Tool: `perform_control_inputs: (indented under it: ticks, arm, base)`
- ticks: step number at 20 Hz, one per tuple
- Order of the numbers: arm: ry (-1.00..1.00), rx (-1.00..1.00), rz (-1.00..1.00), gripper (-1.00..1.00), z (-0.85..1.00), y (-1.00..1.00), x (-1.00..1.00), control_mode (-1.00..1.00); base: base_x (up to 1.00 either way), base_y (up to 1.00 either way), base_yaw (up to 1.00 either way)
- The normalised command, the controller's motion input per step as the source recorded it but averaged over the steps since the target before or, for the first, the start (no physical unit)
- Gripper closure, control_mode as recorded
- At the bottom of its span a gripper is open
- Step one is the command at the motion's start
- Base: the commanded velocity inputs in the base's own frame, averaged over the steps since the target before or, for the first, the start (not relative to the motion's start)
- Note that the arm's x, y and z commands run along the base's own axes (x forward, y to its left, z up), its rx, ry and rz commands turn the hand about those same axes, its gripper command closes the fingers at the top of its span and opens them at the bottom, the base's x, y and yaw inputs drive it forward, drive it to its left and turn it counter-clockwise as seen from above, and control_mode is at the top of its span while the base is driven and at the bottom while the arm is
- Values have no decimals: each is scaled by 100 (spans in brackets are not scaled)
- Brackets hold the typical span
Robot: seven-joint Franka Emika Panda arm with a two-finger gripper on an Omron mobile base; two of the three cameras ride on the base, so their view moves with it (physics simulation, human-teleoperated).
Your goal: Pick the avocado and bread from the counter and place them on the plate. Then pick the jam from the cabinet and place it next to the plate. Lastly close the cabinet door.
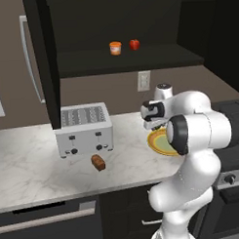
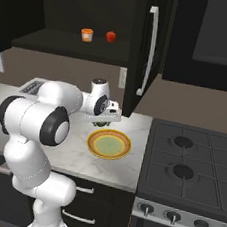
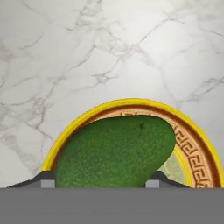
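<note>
My gripper has a fingertip on each side of the dark green avocado and is shut on it. It sits low by the far rim of the yellow-rimmed plate, and I cannot tell whether the avocado is off the counter. In the base views the gripper is at the plate's back left. The bread lies in front of the toaster. The orange jam stands on the open cabinet's shelf.
A red round fruit sits right of the jam. A silver toaster stands at the left of the counter. The open cabinet door hangs above the toaster. A stove adjoins the counter on the right.
</note>
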Motion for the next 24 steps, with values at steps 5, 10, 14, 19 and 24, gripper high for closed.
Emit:
perform_control_inputs:
  ticks: [5,10,14,19,24]
  arm:
    - [13,0,-15,100,-28,-4,-2,-100]
    - [6,0,-14,100,-21,-9,-1,-100]
    - [4,0,-15,100,-10,-5,-11,-100]
    - [4,0,-13,100,-13,-3,-22,-100]
    - [1,0,-11,100,-10,-1,-16,-100]
  base:
    - [0,0,0]
    - [0,0,0]
    - [0,0,0]
    - [0,0,0]
    - [0,0,0]
